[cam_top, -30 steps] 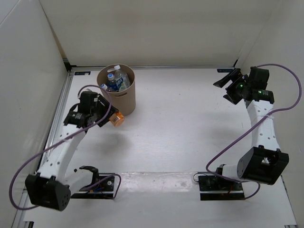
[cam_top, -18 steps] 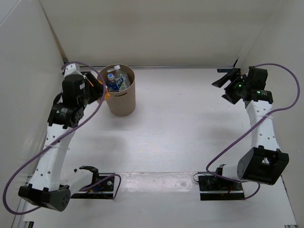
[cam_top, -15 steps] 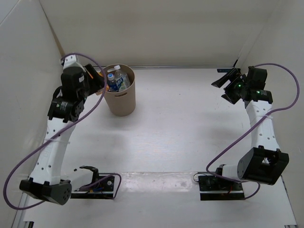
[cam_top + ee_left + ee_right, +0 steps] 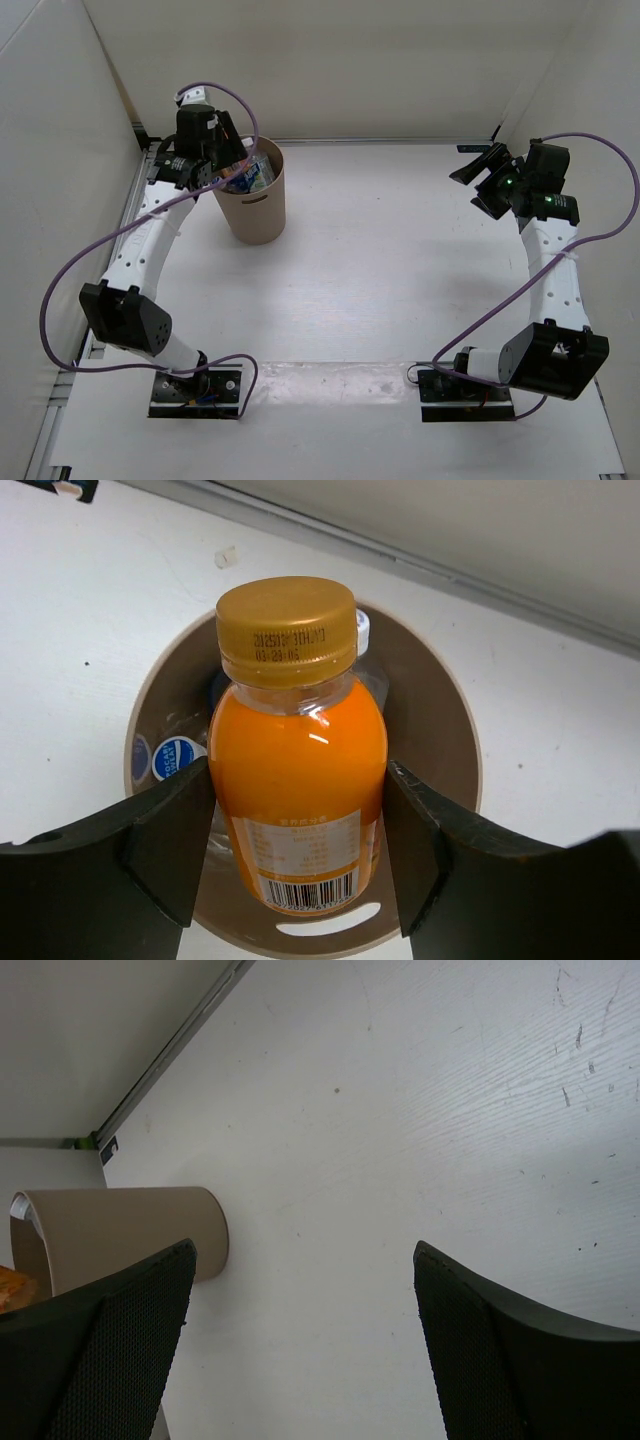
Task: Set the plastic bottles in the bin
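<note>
Orange bottle (image 4: 297, 770): short, gold cap, white barcoded label (date stamp on the cap), pinched by the left gripper (image 4: 297, 855) directly above the bin (image 4: 452, 742); clear bottles (image 4: 256, 172) inside it. Right gripper (image 4: 300, 1350): spread, well apart from bin.

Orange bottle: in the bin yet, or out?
Out: the left gripper holds the orange bottle above the bin, clamped by its sides.

Top external view: set high above the near edge, looking down on the whole table (image 4: 400, 260). Left wrist view: close, facing down at a slant, with the orange bottle (image 4: 297, 770) between its jaws and the bin (image 4: 455, 730) mouth beneath them. Right wrist view: distant, facing across the table, with the bin beyond the jaw at picture left. All three views share the bin.
</note>
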`<state>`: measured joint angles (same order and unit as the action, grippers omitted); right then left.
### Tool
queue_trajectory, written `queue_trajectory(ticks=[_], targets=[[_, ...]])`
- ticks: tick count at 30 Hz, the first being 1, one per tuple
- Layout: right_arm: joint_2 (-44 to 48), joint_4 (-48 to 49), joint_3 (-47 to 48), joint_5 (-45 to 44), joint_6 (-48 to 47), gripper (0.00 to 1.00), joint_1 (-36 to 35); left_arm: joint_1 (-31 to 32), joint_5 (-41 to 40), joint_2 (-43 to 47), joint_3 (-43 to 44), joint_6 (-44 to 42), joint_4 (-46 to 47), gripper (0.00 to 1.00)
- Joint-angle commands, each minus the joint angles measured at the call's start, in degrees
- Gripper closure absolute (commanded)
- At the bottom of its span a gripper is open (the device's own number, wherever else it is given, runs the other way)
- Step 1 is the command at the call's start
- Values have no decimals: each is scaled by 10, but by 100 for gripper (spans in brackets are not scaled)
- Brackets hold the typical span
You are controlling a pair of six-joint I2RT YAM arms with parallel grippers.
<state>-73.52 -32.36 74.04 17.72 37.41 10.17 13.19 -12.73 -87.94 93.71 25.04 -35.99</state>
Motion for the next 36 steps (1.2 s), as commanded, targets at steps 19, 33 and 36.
queue_trajectory(ticks=[19,33,36], targets=[[5,12,15,-51,8,10,-43,-68,-83,212,-110,-45,-167,0],[51,-57,-19,-3,-60,10,6,-127,-60,378,-431,4,-124,0],[63,-81,-26,-14,-87,10,6,-126,-45,353,-441,-7,-99,0]])
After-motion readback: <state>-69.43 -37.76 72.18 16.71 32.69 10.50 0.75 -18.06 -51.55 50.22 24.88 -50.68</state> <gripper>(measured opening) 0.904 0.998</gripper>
